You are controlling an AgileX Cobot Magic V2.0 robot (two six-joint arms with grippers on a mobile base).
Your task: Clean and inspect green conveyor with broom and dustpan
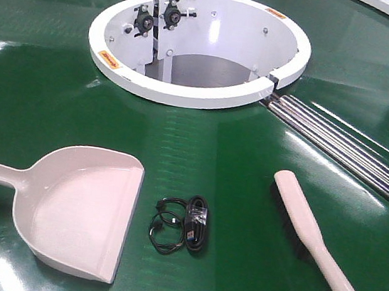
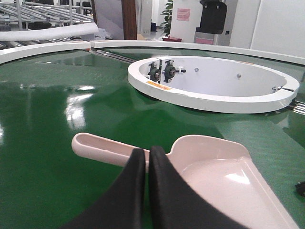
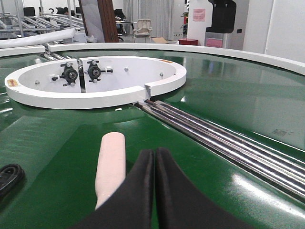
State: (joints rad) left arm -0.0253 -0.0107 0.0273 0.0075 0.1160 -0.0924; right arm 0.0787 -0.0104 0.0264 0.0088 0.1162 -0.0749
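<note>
Glossy dark-green conveyor (image 1: 201,146) with a white ring hub (image 1: 187,96) upper centre; pale beige dustpan (image 1: 82,210) lower left, pale beige broom (image 1: 310,231) with dark bristles lower right, black cable (image 1: 195,224) between.

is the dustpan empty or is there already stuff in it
Empty. In the front view the dustpan shows a bare beige inside; the black cable lies beside it on the green conveyor.

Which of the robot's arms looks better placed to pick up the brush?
The right. In its wrist view the broom lies just ahead of the right arm's closed jaws, slightly to their left. The left arm's jaws sit by the dustpan handle instead, and no broom shows in that view.
</note>
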